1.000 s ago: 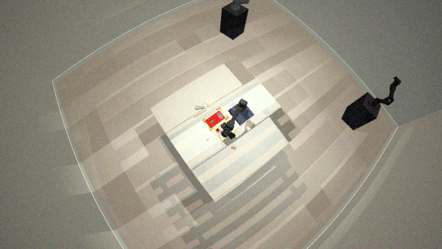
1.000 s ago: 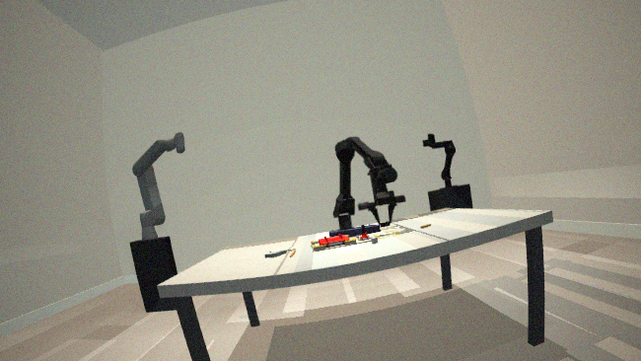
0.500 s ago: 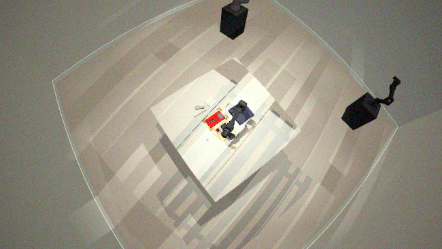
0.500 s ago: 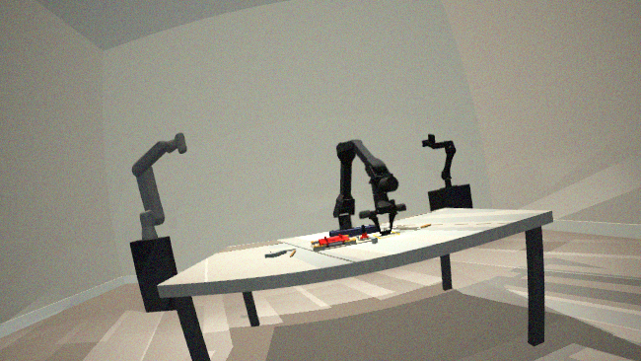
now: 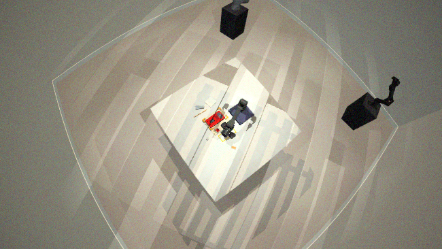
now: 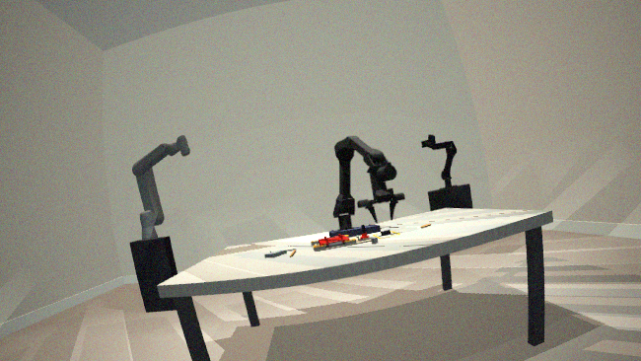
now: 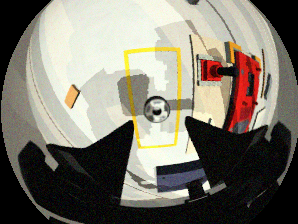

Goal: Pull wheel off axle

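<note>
The wheel (image 7: 156,109), a grey ring with a shiny hub, appears inside the yellow outline (image 7: 150,49) in the wrist view, beyond the fingertips. The exterior view shows a small dark thing, probably the wheel (image 6: 386,233), low at the table under the fingers; whether it lies fully flat is too small to tell. My gripper (image 7: 160,121) (image 6: 385,220) (image 5: 229,135) is open and empty, its fingertips apart and above the table, with no contact visible. The upright black axle (image 7: 229,71) stands bare on its red base (image 7: 210,70), to the right of the outline in the wrist view.
A red plate (image 7: 243,92) (image 5: 215,119) with orange corners lies beyond the axle. A navy block (image 7: 175,180) (image 5: 241,115) is by the arm's base. A small orange piece (image 7: 72,96) (image 5: 233,147) lies left of the outline in the wrist view. Two other arms stand off the table.
</note>
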### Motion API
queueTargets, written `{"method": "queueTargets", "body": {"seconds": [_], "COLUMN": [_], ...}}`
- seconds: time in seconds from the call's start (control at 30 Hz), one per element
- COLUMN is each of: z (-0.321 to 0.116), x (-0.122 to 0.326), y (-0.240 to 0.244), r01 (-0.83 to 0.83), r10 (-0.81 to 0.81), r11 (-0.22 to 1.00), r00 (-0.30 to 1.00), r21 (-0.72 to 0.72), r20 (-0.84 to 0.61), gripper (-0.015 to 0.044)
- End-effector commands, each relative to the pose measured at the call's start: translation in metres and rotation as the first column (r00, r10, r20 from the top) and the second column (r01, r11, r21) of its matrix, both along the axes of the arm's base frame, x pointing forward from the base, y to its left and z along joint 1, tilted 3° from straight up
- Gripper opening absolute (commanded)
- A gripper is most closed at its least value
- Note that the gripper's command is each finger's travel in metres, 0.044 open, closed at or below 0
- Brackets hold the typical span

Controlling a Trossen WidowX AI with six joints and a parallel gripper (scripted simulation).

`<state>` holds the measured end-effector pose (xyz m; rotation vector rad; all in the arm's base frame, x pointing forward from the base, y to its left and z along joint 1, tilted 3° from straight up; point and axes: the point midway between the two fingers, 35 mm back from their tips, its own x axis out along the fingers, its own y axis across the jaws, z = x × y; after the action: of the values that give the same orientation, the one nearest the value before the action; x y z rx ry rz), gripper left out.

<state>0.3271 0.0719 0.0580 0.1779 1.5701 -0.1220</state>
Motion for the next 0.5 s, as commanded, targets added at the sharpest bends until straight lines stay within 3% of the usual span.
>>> {"method": "queueTargets", "body": {"seconds": [0.0,0.03,0.2,0.37,0.47], "z": [0.017,0.017,0.034,0.059,0.062], "x": [-0.001,-0.001,-0.031,-0.079,-0.086], "y": [-0.001,-0.001,-0.009,-0.021,-0.022], "r01": [-0.002,-0.002,0.0,-0.002,-0.002], "r10": [0.002,0.002,0.0,0.002,0.002], "r11": [1.0,1.0,1.0,1.0,1.0], "r00": [1.0,1.0,1.0,1.0,1.0], "r21": [0.005,0.005,0.003,0.003,0.003], "r20": [0.0,0.0,0.005,-0.005,-0.007], "gripper": [0.03,0.03,0.0431,0.044,0.044]}}
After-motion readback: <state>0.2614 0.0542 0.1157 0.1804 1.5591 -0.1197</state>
